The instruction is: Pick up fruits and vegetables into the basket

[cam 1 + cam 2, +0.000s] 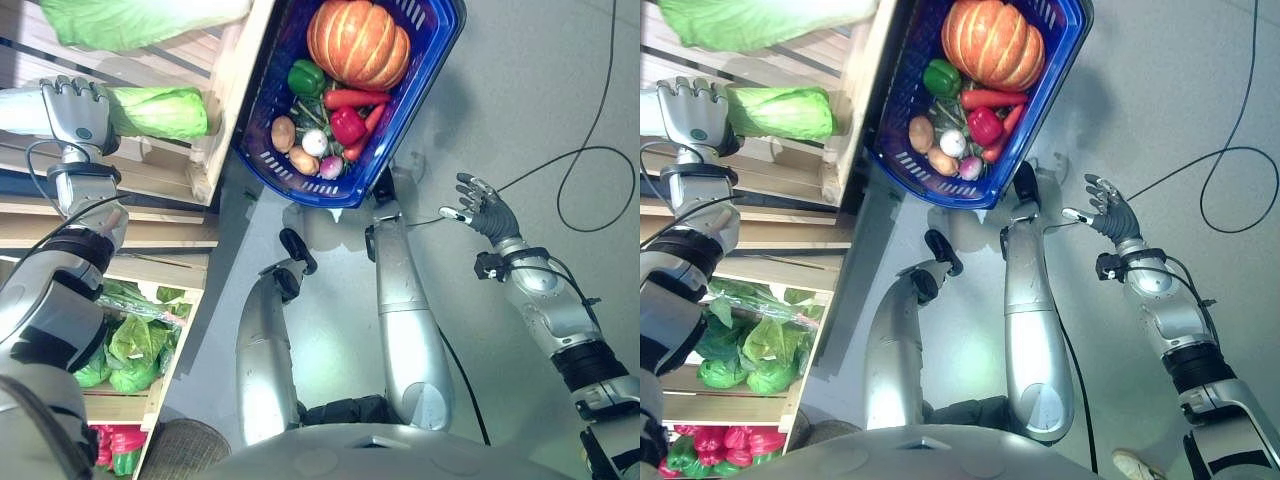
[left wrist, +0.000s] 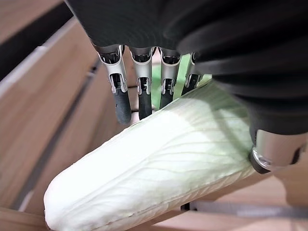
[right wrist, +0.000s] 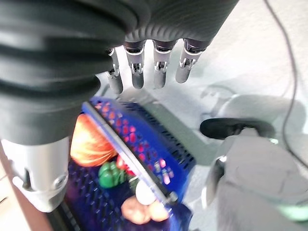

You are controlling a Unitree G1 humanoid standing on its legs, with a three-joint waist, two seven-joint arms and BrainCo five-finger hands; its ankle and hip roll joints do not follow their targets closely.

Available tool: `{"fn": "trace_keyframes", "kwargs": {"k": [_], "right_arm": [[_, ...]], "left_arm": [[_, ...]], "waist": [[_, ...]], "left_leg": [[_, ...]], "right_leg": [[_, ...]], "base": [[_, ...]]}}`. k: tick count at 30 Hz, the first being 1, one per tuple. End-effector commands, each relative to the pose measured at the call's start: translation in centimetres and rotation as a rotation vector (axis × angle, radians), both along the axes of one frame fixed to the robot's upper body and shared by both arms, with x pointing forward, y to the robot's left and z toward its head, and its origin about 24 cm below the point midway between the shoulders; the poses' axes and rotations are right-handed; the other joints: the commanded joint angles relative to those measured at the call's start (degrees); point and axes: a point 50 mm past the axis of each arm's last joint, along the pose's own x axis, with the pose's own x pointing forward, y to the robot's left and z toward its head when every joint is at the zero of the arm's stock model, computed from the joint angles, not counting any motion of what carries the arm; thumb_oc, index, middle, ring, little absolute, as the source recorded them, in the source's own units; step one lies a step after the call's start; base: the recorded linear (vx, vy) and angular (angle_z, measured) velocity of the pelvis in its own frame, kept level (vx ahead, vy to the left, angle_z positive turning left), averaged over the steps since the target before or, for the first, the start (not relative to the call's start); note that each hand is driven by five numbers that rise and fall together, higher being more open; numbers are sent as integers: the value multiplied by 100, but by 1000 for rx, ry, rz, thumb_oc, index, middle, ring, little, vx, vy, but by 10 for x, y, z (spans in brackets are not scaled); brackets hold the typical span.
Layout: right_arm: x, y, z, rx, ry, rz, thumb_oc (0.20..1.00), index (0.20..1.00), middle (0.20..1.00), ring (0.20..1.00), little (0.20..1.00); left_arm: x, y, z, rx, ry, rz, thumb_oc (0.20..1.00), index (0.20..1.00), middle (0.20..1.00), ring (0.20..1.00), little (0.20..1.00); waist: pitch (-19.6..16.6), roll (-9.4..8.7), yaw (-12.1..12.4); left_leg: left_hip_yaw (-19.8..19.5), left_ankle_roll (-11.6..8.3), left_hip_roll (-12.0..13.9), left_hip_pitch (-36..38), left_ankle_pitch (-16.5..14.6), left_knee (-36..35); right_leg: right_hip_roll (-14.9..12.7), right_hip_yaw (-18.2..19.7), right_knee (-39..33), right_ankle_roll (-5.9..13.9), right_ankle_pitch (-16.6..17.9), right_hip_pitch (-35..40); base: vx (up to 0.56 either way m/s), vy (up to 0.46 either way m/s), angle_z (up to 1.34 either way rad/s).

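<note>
Left wrist view shows the left robot hand [image 2: 144, 91] over a long pale-green napa cabbage [image 2: 159, 168]: its fingers [image 2: 121, 103] reach down the far side of the head, the thumb rests against the near side, and the leaves lie under the palm, so the grip reads as closed around the cabbage. That cabbage is held above the wooden slatted shelf [image 1: 165, 165], directly beneath this robot hand.

Handling, as a judgement: the head is probably fairly heavy, firm in the core but soft and easily bruised on the outer leaves, and smooth enough to slip. Grasp it across the thick middle, not the leafy tip.

Left eye view adds what the wrist camera lacks: the blue perforated plastic basket [image 1: 440, 60] stands well apart from the left robot hand, on the floor, already carrying an orange ribbed pumpkin [image 1: 358, 42], peppers and root vegetables. The right robot hand [image 1: 478, 208] hangs beyond the basket with fingers relaxed and holds nothing.
</note>
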Motion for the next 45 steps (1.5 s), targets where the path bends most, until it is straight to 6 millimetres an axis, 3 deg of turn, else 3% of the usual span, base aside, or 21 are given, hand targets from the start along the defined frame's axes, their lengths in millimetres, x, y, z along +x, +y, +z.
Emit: {"fn": "trace_keyframes", "kwargs": {"k": [1, 9, 16, 18, 25, 26, 30, 36, 42, 45], "right_arm": [[-10, 13, 1, 57, -57, 50, 1000, 1000, 1000, 1000, 1000], [-13, 14, 7, 40, -103, 53, 1000, 1000, 1000, 1000, 1000], [-10, 13, 21, -9, -180, 1, 1000, 1000, 1000, 1000, 1000], [-9, 12, 32, -102, -239, -48, 1000, 1000, 1000, 1000, 1000], [2, 14, 62, -332, -362, -156, 1000, 1000, 1000, 1000, 1000], [8, 16, 72, -390, -398, -182, 1000, 1000, 1000, 1000, 1000], [19, 23, 99, -495, -477, -248, 1000, 1000, 1000, 1000, 1000], [35, 43, 131, -521, -525, -235, 1000, 1000, 1000, 1000, 1000], [43, 65, 142, -456, -496, -132, 1000, 1000, 1000, 1000, 1000], [48, 73, 137, -431, -413, -53, 1000, 1000, 1000, 1000, 1000]], "left_arm": [[-27, 45, 32, -27, -176, 80, 200, 200, 200, 200, 200], [-37, 45, 31, -213, -355, -105, 200, 200, 200, 200, 200], [-36, 34, 23, -584, -468, -280, 200, 200, 200, 200, 200], [-33, 19, 22, -792, -497, -408, 200, 200, 200, 200, 200], [-36, -26, 8, -1268, -496, -730, 200, 200, 200, 200, 200], [-37, -40, 8, -1375, -481, -823, 200, 200, 200, 200, 200], [-40, -68, 8, -1634, -462, -1017, 200, 200, 200, 200, 200], [-44, -102, 15, -1824, -404, -1271, 200, 200, 200, 200, 200], [-48, -126, 20, -1884, -335, -1421, 200, 200, 200, 200, 200], [-52, -139, 23, -1909, -267, -1520, 200, 200, 200, 200, 200]], "waist": [[-103, -347, 118], [-103, -462, 292], [-103, -544, 437], [-131, -556, 523], [-259, -567, 772], [-288, -599, 858], [-315, -643, 1022], [-338, -709, 1192], [-381, -818, 1350], [-399, -889, 1454]], "left_leg": [[29, 7, -187, 32, 272, -443], [-82, 37, -276, 856, 579, -919], [-194, 35, -249, 1351, 599, -1067], [-238, 47, -254, 1497, 586, -1117], [-413, 109, -300, 1749, 526, -1182], [-453, 128, -309, 1799, 505, -1182], [-515, 172, -318, 1906, 480, -1176], [-579, 197, -326, 2054, 465, -1202], [-564, 188, -282, 2210, 455, -1266], [-560, 174, -239, 2284, 460, -1305]], "right_leg": [[-275, -218, -203, 404, -372, 592], [-321, -519, -500, 328, -312, 1522], [-293, -628, -561, 291, -443, 2125], [-274, -661, -558, 274, -509, 2295], [-239, -723, -561, 229, -658, 2635], [-226, -759, -570, 219, -685, 2733], [-218, -854, -586, 206, -720, 2930], [-216, -941, -669, 214, -723, 3186], [-235, -1043, -833, 209, -696, 3445], [-249, -1101, -931, 218, -671, 3585]], "base": [[22, -61, 9], [2, -55, 12], [42, -48, 5], [48, -61, 9], [51, -65, 7], [36, -105, 10], [19, -112, 12], [7, -84, 9], [4, -86, 6], [4, -96, 7]]}}
